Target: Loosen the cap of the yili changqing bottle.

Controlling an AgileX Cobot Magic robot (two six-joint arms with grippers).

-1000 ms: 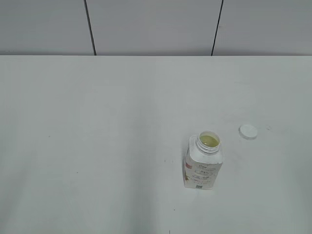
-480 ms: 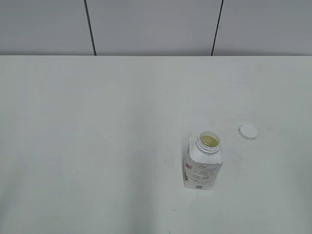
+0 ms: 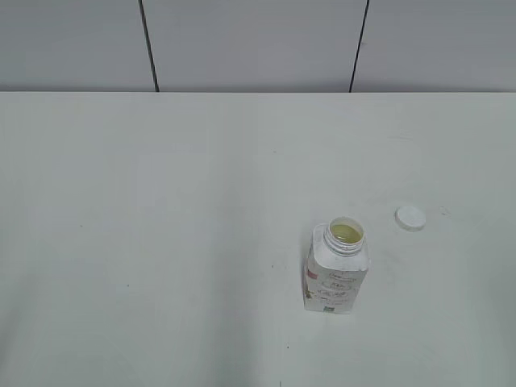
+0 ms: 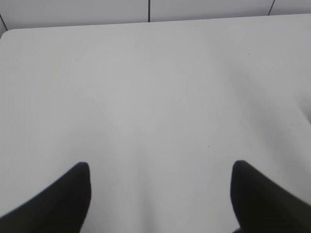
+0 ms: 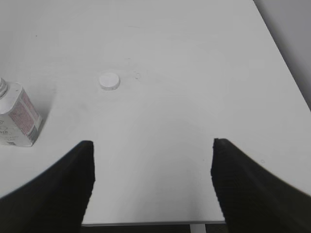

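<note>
The left gripper (image 4: pixel 160 194) is hanging over bare white table (image 3: pixel 161 201) with its dark fingers (image 4: pixel 68 196) spread wide apart, gripping nothing. Further right, the yili changqing bottle (image 3: pixel 336 278) is standing upright toward the table's front edge, right of centre, its neck uncapped and showing yellowish liquid, while the cap (image 3: pixel 410 217) is lying flat on the table, apart from the bottle and nearer the right edge. The right gripper (image 5: pixel 151 179) is hovering above the front-right corner, fingers (image 5: pixel 248 187) likewise parted and empty.
</note>
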